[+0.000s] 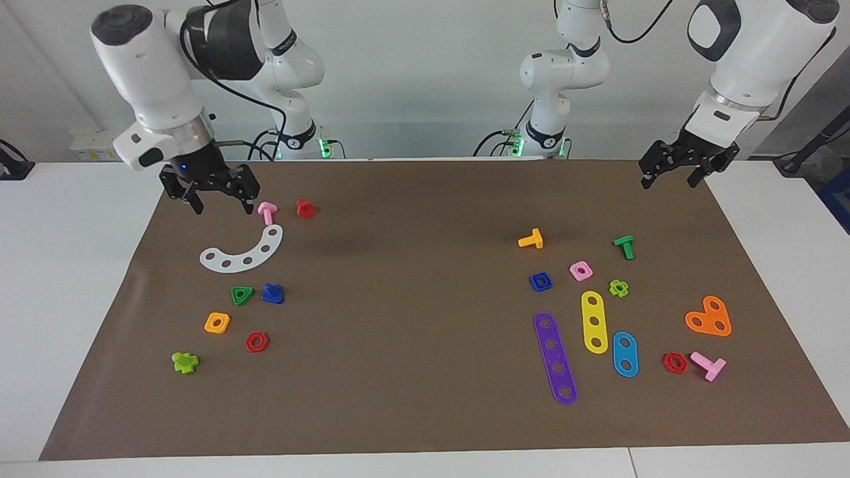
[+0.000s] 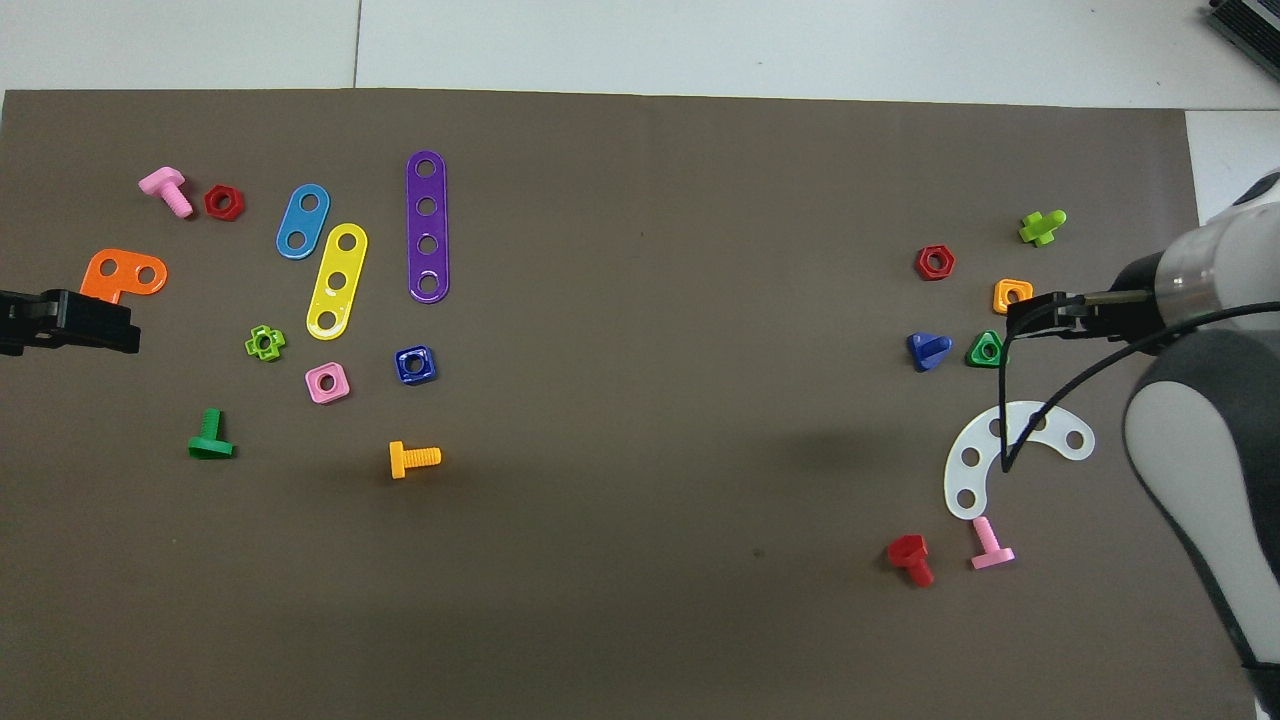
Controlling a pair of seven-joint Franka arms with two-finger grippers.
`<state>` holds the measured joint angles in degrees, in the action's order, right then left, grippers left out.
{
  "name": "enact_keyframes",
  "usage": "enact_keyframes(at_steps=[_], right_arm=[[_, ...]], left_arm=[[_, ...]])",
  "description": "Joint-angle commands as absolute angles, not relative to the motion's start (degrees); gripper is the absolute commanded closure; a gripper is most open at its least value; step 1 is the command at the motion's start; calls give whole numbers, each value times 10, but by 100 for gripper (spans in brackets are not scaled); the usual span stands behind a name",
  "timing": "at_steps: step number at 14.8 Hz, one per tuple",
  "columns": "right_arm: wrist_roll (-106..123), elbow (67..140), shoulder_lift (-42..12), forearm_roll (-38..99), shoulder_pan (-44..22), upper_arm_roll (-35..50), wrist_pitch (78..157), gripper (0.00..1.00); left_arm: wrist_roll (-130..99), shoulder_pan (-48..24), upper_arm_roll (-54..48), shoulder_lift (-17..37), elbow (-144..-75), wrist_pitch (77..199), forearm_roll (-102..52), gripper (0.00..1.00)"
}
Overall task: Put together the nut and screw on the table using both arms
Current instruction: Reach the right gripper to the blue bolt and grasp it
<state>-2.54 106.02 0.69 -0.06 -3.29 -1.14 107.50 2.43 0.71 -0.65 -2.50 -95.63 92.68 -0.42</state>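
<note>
The dark blue square nut (image 1: 540, 281) (image 2: 415, 364) lies flat on the brown sheet toward the left arm's end of the table (image 1: 66, 279), beside a pink square nut (image 1: 580, 270). The dark blue screw (image 1: 272, 293) (image 2: 928, 350) lies toward the right arm's end, beside a green triangular nut (image 1: 242, 295). My right gripper (image 1: 222, 200) (image 2: 1030, 318) hangs open and empty over the sheet near the green triangular nut, short of the screw. My left gripper (image 1: 669, 179) (image 2: 90, 322) waits open and empty above the sheet's edge at its own end of the table.
Around the screw lie an orange-yellow nut (image 1: 217, 322), a red hex nut (image 1: 256, 342), a lime piece (image 1: 184, 362), a pink screw (image 1: 267, 212) and a red screw (image 1: 305, 208). Around the nut lie purple (image 1: 555, 358), yellow and blue strips, an orange plate (image 1: 709, 317) and several screws.
</note>
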Motion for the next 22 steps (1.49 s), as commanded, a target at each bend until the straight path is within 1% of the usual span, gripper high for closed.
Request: enact_keyframes(at_steps=[1, 2, 4, 5, 7, 9, 11, 14, 16, 19, 21, 22], right_arm=[[29, 1091, -33, 14, -28, -9, 1127, 0], [54, 1110, -46, 24, -26, -9, 1164, 0], [86, 1170, -60, 59, -23, -10, 1268, 0], [101, 1182, -74, 60, -23, -9, 1298, 0], [140, 1183, -108, 61, -21, -9, 1323, 1], [164, 1193, -125, 62, -19, -10, 1366, 5], [173, 1203, -129, 62, -18, -10, 1380, 22], [171, 1207, -138, 62, -17, -9, 1405, 37], [173, 1214, -137, 62, -17, -10, 1406, 38], [174, 1217, -137, 62, -17, -10, 1406, 45], [174, 1217, -137, 62, -17, -10, 1406, 53], [173, 1217, -137, 62, -17, -9, 1406, 65]], left_arm=[[33, 11, -7, -40, -972, 930, -6, 0], [33, 11, -7, -40, -972, 930, -6, 0], [33, 11, -7, -40, -972, 930, -6, 0], [33, 11, -7, -40, -972, 930, -6, 0], [33, 11, -7, -40, -972, 930, -6, 0], [33, 11, -7, -40, -972, 930, -6, 0], [33, 11, -7, -40, -972, 930, -6, 0], [33, 11, -7, -40, -972, 930, -6, 0], [33, 11, -7, -40, -972, 930, -6, 0], [33, 11, -7, -40, -972, 930, -6, 0], [33, 11, -7, -40, -972, 930, -6, 0], [33, 11, -7, -40, -972, 930, -6, 0]])
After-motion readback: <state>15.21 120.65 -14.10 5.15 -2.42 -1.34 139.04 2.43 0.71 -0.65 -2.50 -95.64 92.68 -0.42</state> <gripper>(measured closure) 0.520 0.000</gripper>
